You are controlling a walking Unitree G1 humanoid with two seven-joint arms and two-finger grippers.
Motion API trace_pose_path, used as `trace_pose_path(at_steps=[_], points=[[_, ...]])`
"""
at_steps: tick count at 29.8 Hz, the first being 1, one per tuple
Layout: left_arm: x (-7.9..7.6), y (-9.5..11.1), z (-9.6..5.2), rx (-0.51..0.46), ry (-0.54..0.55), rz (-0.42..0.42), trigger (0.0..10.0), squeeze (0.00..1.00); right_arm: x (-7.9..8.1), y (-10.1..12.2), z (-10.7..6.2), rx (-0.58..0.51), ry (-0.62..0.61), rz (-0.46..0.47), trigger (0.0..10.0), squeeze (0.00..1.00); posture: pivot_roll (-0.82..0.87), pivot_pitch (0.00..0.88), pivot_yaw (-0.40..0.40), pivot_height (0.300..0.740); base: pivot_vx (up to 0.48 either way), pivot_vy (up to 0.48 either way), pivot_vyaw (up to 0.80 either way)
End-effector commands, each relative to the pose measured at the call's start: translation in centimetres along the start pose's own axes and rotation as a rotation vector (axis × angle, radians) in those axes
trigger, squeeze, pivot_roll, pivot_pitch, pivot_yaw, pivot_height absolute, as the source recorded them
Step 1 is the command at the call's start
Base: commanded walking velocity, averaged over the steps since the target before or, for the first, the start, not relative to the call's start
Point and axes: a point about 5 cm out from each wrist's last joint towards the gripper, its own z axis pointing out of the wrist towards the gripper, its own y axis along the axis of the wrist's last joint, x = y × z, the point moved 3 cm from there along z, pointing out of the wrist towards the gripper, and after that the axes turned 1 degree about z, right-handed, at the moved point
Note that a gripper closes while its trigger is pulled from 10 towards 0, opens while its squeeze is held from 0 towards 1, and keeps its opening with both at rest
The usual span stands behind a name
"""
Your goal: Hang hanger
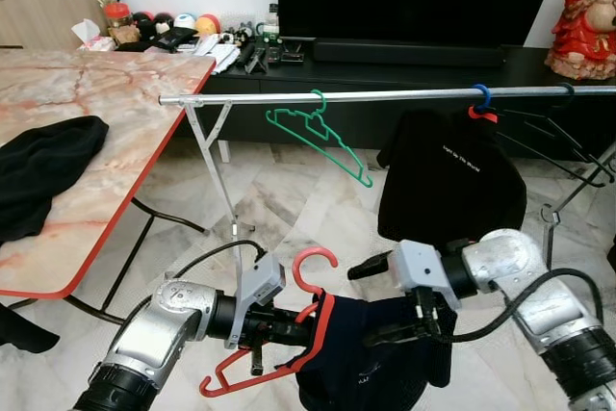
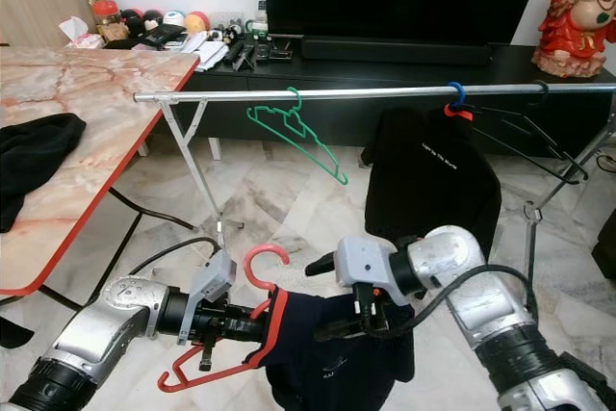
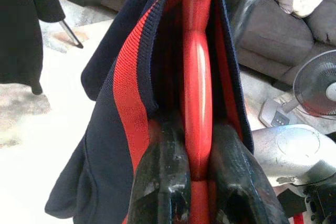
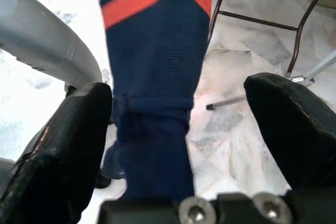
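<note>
**Red hanger gripped low, rail not reached yet**

Left hand (image 1: 279,326) is clenched on the red hanger (image 1: 274,344); the left wrist view shows both fingers (image 3: 157,182) pinching the red bar just under the neck. Holding there keeps the hook (image 1: 315,259) free and pointing up at 12 o'clock, ready to go over a rail.

Right hand (image 1: 409,329) sits at 3 o'clock of the left one, fingers spread wide, gripping nothing. The navy garment (image 4: 157,77) hangs between them, apparently untouched. My read: it's there to steady or straighten the cloth, not carry it.

Hanger: red plastic, tilted, dressed in a dark navy top with a red band at the collar. Cloth droops in a bunch toward 6 o'clock.

Silver rail (image 1: 385,95) runs across at 12 o'clock, well above the hook. It already carries a bare green hanger (image 1: 318,141) and a black shirt (image 1: 448,180). Open stretch between those looks like the target. Marble surface (image 1: 106,93) with black cloth (image 1: 43,170) sits at 10 o'clock.
</note>
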Motion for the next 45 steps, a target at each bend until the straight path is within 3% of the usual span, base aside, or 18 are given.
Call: trace_pose_path(at_steps=[1,9,10,11,12,26,45], points=[[0.0,1.4,-0.1,-0.013,-0.007,0.051,10.0,0.00,-0.3,0.1,0.4,0.010,0.007,-0.023,10.0,0.00,-0.01,0.040,-0.004,0.740,0.000,0.000,0.00],[-0.1,2.7,0.5,-0.022,-0.014,0.087,10.0,0.00,-0.4,-0.4,1.8,0.021,0.021,0.012,10.0,0.00,0.00,0.043,-0.007,0.740,0.000,0.000,0.00],[0.0,2.7,0.5,-0.017,-0.014,0.092,10.0,0.00,-0.2,-0.4,1.9,0.019,0.036,0.014,4.9,0.00,0.00,0.043,-0.007,0.740,0.000,0.000,0.00],[0.0,2.7,0.5,-0.017,-0.014,0.092,10.0,0.00,-0.2,-0.4,1.9,0.019,0.036,0.014,4.9,0.00,0.00,0.043,-0.007,0.740,0.000,0.000,0.00],[0.0,2.7,0.5,-0.016,-0.012,0.093,10.0,0.00,-0.2,-0.5,2.0,0.023,0.040,0.018,0.0,0.00,0.00,0.043,-0.008,0.740,0.000,0.000,0.00],[0.5,3.2,0.3,-0.004,0.008,0.118,10.0,0.00,1.0,-2.2,2.8,0.084,0.142,0.059,0.0,0.00,0.01,0.050,-0.003,0.740,0.000,0.000,0.00],[1.4,4.5,0.2,-0.037,0.060,0.178,10.0,0.00,1.5,-2.7,3.3,0.087,0.193,0.096,0.0,0.00,0.01,0.058,0.000,0.740,0.000,0.000,0.00]])
